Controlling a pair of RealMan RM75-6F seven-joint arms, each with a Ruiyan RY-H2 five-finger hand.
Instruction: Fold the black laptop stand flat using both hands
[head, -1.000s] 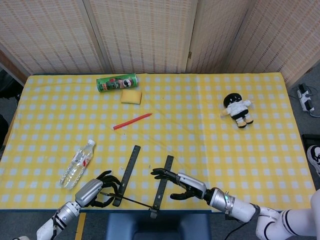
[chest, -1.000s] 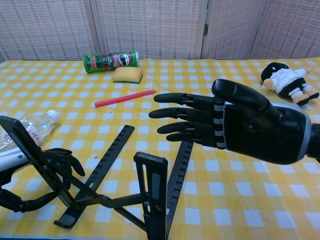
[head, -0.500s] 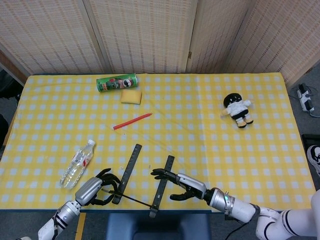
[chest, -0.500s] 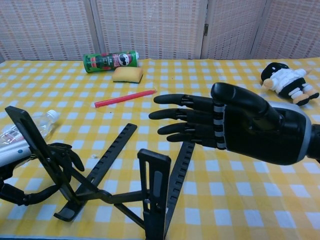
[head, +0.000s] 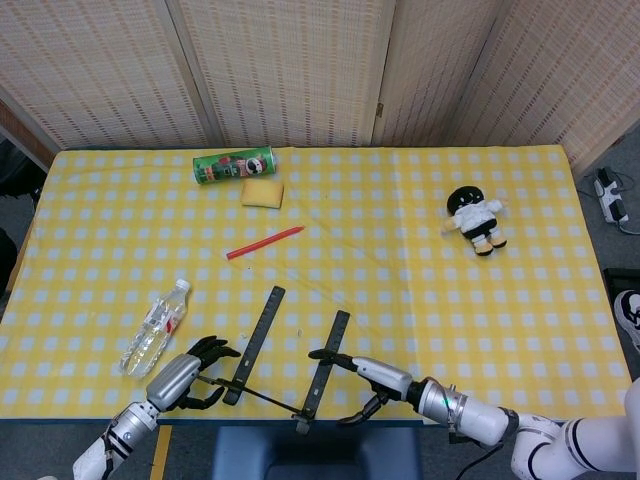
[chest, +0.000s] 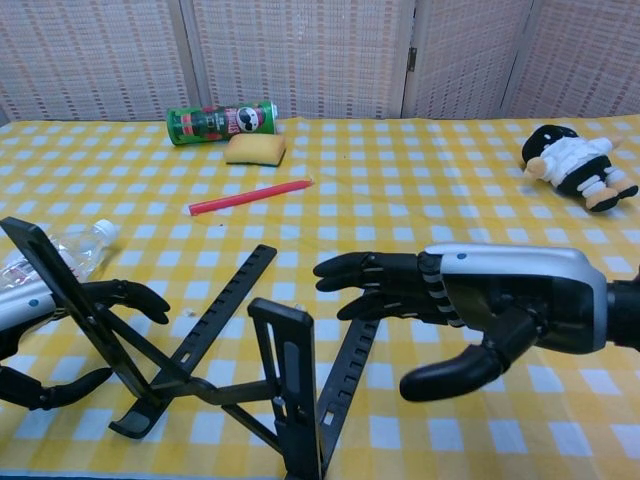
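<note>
The black laptop stand (head: 255, 345) lies near the table's front edge, its two notched rails nearly parallel. In the chest view the laptop stand (chest: 215, 385) has a raised plate tilted at the left and a short upright in the middle. My left hand (head: 188, 372) holds its fingers (chest: 125, 297) and thumb open around that tilted left plate. My right hand (chest: 480, 310) hovers palm-down by the right rail, fingers spread, thumb hanging below, holding nothing. From the head view the right hand (head: 365, 385) sits just right of the rail's near end.
A water bottle (head: 155, 328) lies just left of the stand. Further back are a red pen (head: 265, 242), a yellow sponge (head: 262, 192) and a green crisp can (head: 233, 166). A plush doll (head: 477, 220) lies at the right. The table edge (head: 400, 422) is right by both hands.
My right hand has turned from edge-on to palm-down and dropped lower beside the right rail. The left hand's fingers have spread somewhat, and the stand has shifted slightly.
</note>
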